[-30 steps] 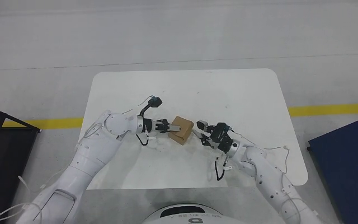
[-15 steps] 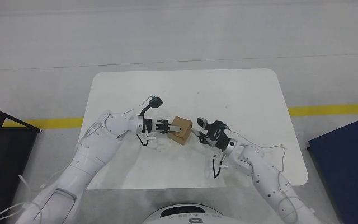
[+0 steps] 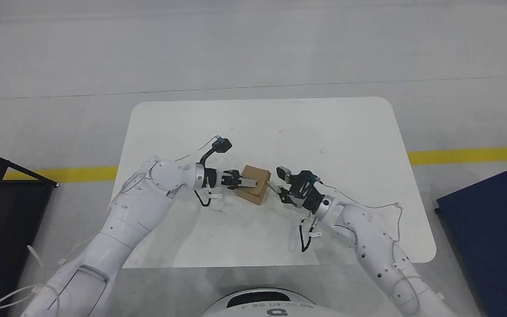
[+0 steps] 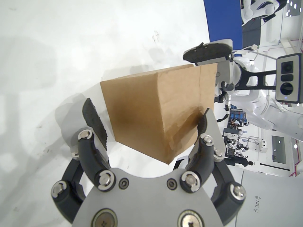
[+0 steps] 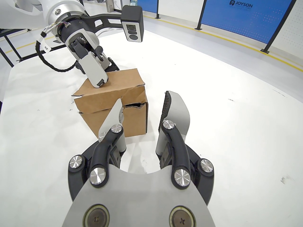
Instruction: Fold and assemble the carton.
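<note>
A small brown carton (image 3: pixel 255 185) stands on the white table (image 3: pixel 333 135), left of the middle. Its side flaps facing my right gripper are torn and slightly ajar (image 5: pixel 132 103). My left gripper (image 3: pixel 236 181) is open wide and straddles one corner of the carton (image 4: pixel 151 109), with one fingertip (image 5: pixel 99 82) resting on the carton's top. My right gripper (image 5: pixel 143 98) is open with nothing between its fingers, close against the carton's opposite side (image 3: pixel 279 181). One of its pads (image 4: pixel 206 51) peeks over the carton's far edge.
The table's straight front edge runs beneath both arms (image 3: pixel 277 265). Bare white surface lies beyond the carton and to the right. On the floor stand a black frame at the left (image 3: pixel 16 198) and a blue object at the right (image 3: pixel 475 218).
My right gripper has moved left, up against the carton's side. The left gripper and the carton have barely shifted.
</note>
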